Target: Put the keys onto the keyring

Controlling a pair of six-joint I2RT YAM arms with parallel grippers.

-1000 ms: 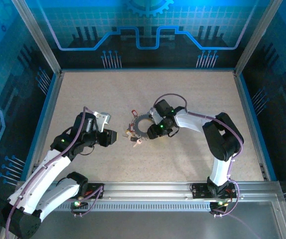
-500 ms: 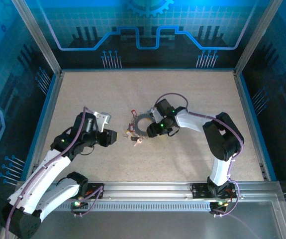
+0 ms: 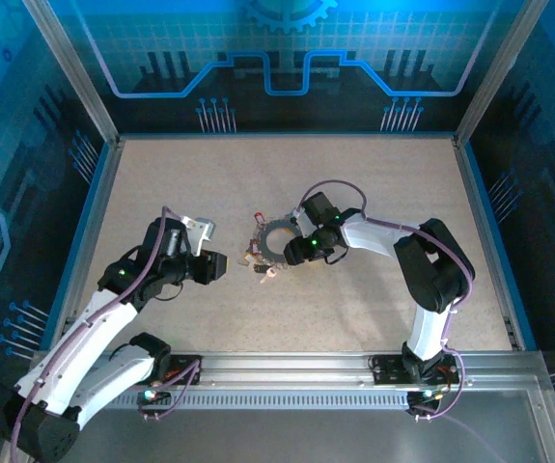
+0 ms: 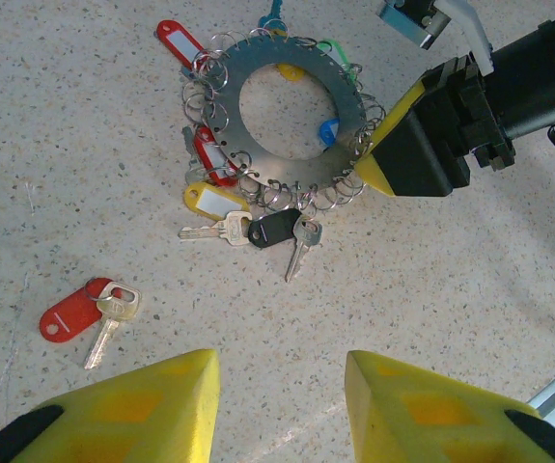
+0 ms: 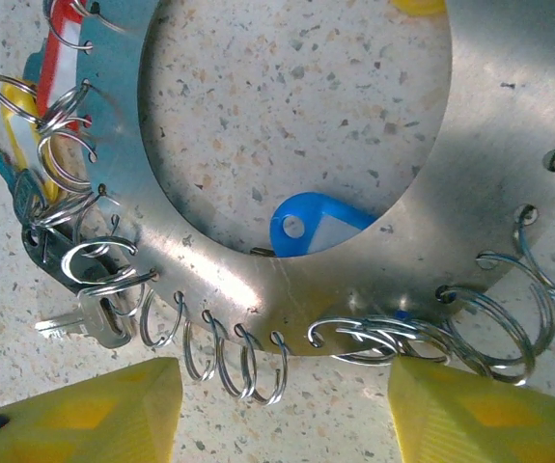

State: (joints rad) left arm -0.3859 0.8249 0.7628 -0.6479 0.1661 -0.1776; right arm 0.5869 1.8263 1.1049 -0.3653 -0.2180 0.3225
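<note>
- Beige speckled table [image 3: 374, 183], flat, carrying all the items below.
- To the left of the keyring [image 4: 287, 176] and well apart from it, the left gripper [image 4: 277, 386]: pointed toward it, yellow fingertips moderately apart, bare tabletop between them, holding nothing.
- Low at the keyring's right-hand edge, the right gripper [image 5: 282, 410]: jaws fairly wide, gripping nothing, rim and wire loops lying just ahead of the two yellow tips. Seen from the left wrist, one tip seemingly touching the loops.
- Near the table's middle, the keyring itself: broad grey metal band lying flat, small split rings all along its outer edge.
- Hanging from those split rings, keys [image 4: 227, 230] with red, yellow and black tags, plus a blue tag [image 5: 316, 231] tucked under the band and peeking into the hole.
- Alone on the table, a loose key [image 4: 108, 323] with a red tag: apart from the keyring, near the left fingertips.
</note>
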